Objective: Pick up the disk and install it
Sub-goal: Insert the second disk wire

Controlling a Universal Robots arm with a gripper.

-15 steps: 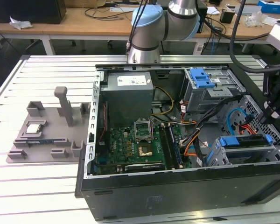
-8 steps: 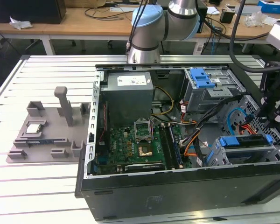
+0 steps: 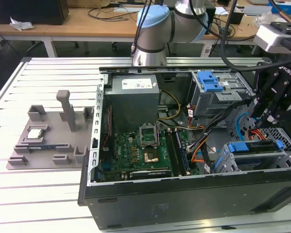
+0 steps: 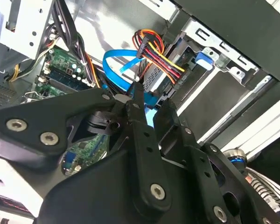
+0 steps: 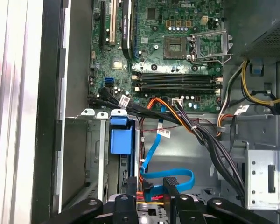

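The disk (image 3: 254,148) stands on edge in the grey drive cage (image 3: 233,165) at the front right corner of the open computer case, with blue rails along its edges. My gripper (image 3: 263,120) hangs just above the cage's far side, among the cables. In both wrist views its two black fingers (image 5: 130,191) stand a little apart. Between and beyond them I see a blue flat cable (image 5: 170,175) and a red-yellow-orange cable bundle (image 4: 156,51). Nothing solid sits between the fingertips (image 4: 137,105).
The motherboard (image 3: 140,153) with its open CPU socket covers the left front part of the case floor. A second cage with a blue latch (image 3: 211,80) stands at the back right. Left of the case, a grey fixture (image 3: 43,141) holds a small square chip (image 3: 35,134). Cables crowd around the gripper.
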